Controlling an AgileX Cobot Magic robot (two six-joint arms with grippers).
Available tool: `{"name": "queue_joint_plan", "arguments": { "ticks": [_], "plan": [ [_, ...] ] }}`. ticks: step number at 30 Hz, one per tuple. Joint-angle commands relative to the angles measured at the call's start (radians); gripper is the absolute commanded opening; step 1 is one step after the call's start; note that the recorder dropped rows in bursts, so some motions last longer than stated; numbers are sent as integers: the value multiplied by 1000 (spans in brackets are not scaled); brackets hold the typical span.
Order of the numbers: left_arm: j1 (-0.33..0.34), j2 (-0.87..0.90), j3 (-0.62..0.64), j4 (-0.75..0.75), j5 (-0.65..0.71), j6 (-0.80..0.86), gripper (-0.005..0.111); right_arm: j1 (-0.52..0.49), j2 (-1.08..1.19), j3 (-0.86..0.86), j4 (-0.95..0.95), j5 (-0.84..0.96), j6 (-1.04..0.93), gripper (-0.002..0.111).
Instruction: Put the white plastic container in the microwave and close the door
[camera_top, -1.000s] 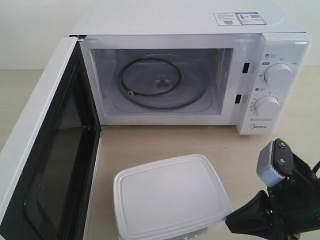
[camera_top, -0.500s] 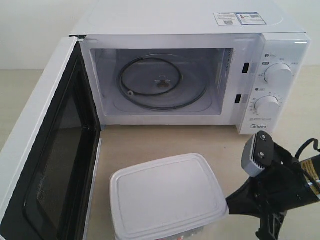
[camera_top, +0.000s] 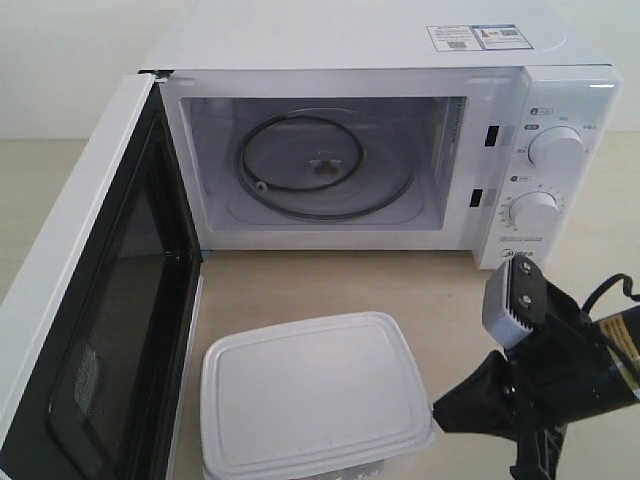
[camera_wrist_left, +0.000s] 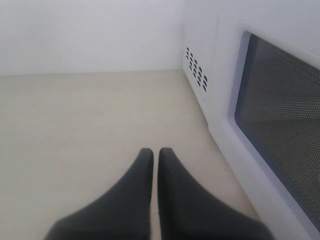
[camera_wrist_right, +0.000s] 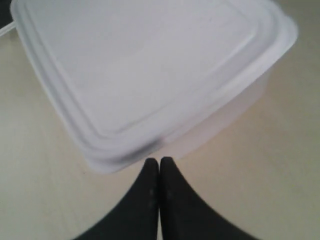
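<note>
The microwave (camera_top: 380, 150) fills the upper part of the outside view, with its door (camera_top: 90, 300) swung wide open toward the lower left of the frame, dark window and black inner frame turned inward; the glass turntable (camera_top: 325, 165) lies in the cavity; two round dials (camera_top: 557, 148) sit on the panel at the right, and stickers (camera_top: 475, 37) show on the top at the upper right; the white container (camera_top: 310, 395) stands on the table (camera_top: 300, 280) at the lower middle of the frame, in front of the open cavity and outside it, lid on, near the door's lower edge; the right tool (camera_top: 438, 418) reaches in from the lower right with its black fingers clenched together on nothing, their tips against the rim on the container's right side; the left tool (camera_wrist_left: 152, 152) shows only in its own wrist view, fingers pressed all but together and holding nothing, over the table beside the door's outer face.
</note>
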Motion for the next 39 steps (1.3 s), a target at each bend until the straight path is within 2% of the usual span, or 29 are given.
{"name": "queue_joint_plan", "arguments": {
  "ticks": [1, 8, 15, 18, 25, 32, 39],
  "plan": [
    [3, -3, 3, -12, 0, 2, 4, 2, -2, 86, -3, 12, -15, 0],
    [3, -3, 3, -12, 0, 2, 4, 2, -2, 126, -3, -135, -42, 0],
    [3, -3, 3, -12, 0, 2, 4, 6, -2, 122, 16, -119, -38, 0],
    [3, -3, 3, -12, 0, 2, 4, 56, -2, 92, 16, -114, -29, 0],
    [3, -3, 3, -12, 0, 2, 4, 200, -2, 0, -3, 48, 199, 0],
    [3, -3, 3, -12, 0, 2, 4, 201, -1, -85, -3, 154, 258, 0],
    [3, -3, 3, -12, 0, 2, 4, 201, 93, -255, -3, 117, 268, 0]
  ]
}}
